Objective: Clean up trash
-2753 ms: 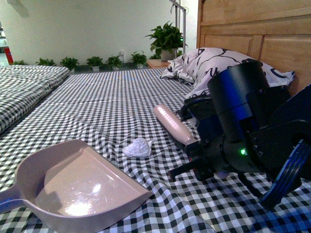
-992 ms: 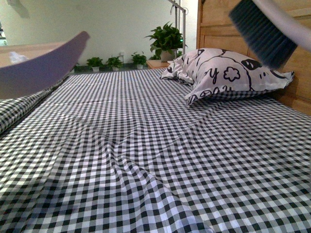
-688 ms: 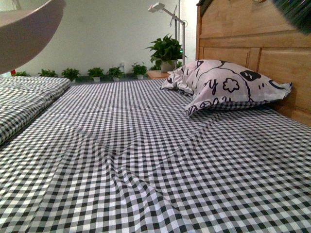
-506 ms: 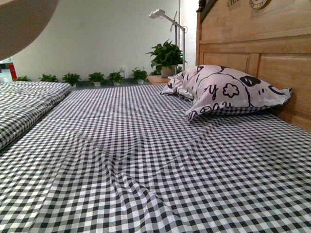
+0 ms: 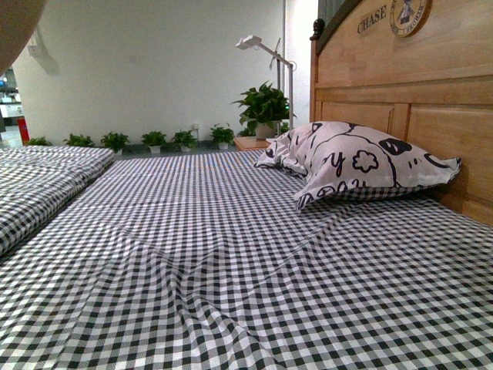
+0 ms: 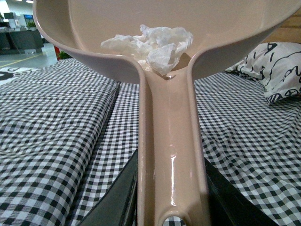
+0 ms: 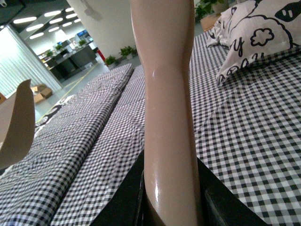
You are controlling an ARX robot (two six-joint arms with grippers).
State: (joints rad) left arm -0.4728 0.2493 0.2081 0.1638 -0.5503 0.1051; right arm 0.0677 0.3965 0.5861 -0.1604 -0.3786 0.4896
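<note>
The trash [image 6: 150, 43], a crumpled white wad of paper, lies inside the pale pink-beige dustpan [image 6: 188, 28] near where the pan meets its handle. My left gripper [image 6: 170, 193] is shut on the dustpan's handle and holds the pan high above the bed. Only a corner of the dustpan [image 5: 14, 31] shows at the top left of the front view. Its edge also shows in the right wrist view [image 7: 16, 122]. My right gripper [image 7: 170, 197] is shut on the brush [image 7: 164, 94], of which only the pink-beige handle shows. Neither gripper is in the front view.
A black-and-white checked sheet [image 5: 231, 262] covers the bed. A black-and-white patterned pillow [image 5: 354, 160] leans on the wooden headboard [image 5: 416, 85] at the right. A second checked bed [image 5: 38, 177] lies to the left. Potted plants [image 5: 262, 104] and a white lamp [image 5: 262, 46] stand at the far wall.
The trash no longer lies on the sheet; it sits in the dustpan. Both arms have risen out of the front view with dustpan and brush, and the view has tilted upward.
</note>
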